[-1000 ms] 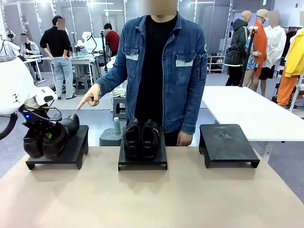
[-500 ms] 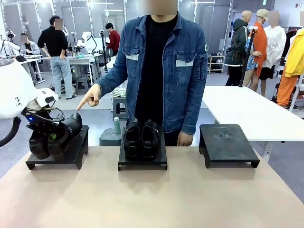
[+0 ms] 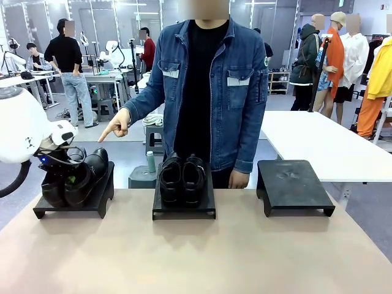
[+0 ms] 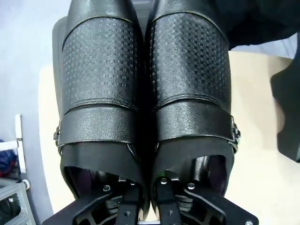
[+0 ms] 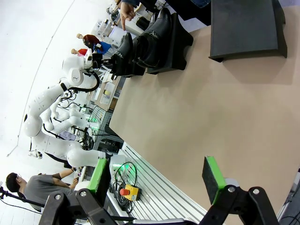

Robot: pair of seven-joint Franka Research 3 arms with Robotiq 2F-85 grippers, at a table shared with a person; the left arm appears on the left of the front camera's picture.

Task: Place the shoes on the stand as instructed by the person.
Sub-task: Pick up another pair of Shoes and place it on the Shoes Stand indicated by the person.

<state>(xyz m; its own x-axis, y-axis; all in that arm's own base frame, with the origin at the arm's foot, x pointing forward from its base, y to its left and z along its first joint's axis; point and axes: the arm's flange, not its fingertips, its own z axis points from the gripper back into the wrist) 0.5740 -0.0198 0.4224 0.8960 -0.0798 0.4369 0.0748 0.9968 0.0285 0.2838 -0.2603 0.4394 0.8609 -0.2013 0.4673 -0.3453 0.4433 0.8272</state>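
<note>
A pair of black glossy shoes (image 3: 82, 176) is tilted toes-up over the left black stand (image 3: 92, 202), held at the heel end by my left gripper (image 3: 60, 176). In the left wrist view the two shoes (image 4: 187, 70) are pressed side by side and my left gripper (image 4: 145, 208) is shut on their inner walls. The second pair of shoes (image 3: 182, 177) stands on the middle stand (image 3: 184, 210). Behind the table, the person (image 3: 211, 79) in a denim jacket points a hand (image 3: 115, 127) down at the left stand. My right gripper (image 5: 157, 180) hangs open above the table with nothing between its fingers.
The right stand (image 3: 294, 184) is bare; it also shows in the right wrist view as a stand (image 5: 246, 28). The tan table (image 3: 196, 257) stretches in front of the stands. A white table (image 3: 318, 144) and other people are behind.
My left gripper has carried the pair of shoes to the right and farther over the left stand. The person's pointing hand has stayed in place.
</note>
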